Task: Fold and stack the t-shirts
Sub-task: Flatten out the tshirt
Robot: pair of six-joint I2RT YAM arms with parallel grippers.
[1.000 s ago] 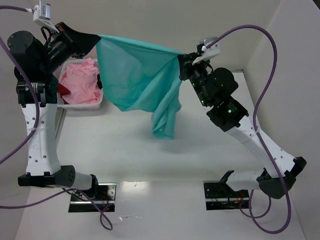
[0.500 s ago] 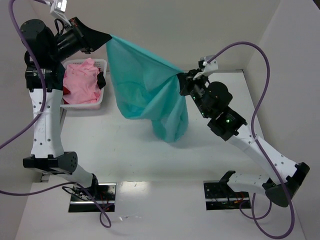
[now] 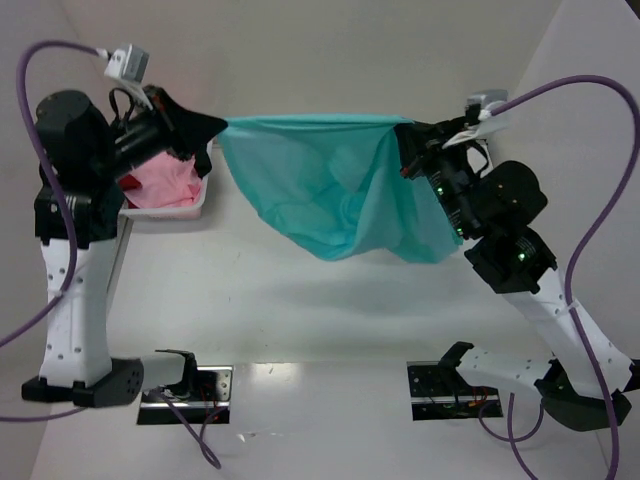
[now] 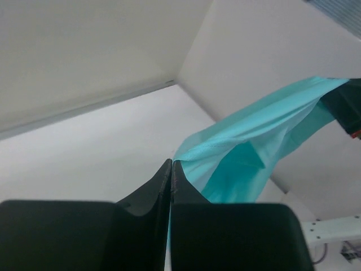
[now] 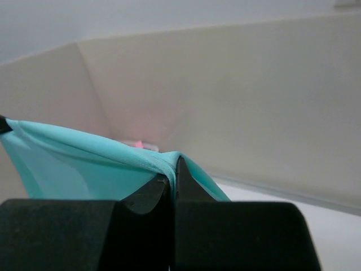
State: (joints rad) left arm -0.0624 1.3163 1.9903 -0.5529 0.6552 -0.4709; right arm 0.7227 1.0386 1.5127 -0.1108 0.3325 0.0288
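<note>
The teal t-shirt (image 3: 335, 185) hangs above the table, its top edge pulled taut from the left gripper (image 3: 220, 127) at 11 o'clock to the right gripper (image 3: 405, 140) at 1 o'clock, both clamped on the cloth, its body sagging in a crumpled, wrinkled curve.

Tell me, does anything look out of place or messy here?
Nothing is spilled or damaged. The teal t-shirt hangs in mid-air, pinched between the left gripper and right gripper; its top edge is taut but the lower cloth sags bunched and lopsided. A pink t-shirt lies crumpled in the white basket.
</note>
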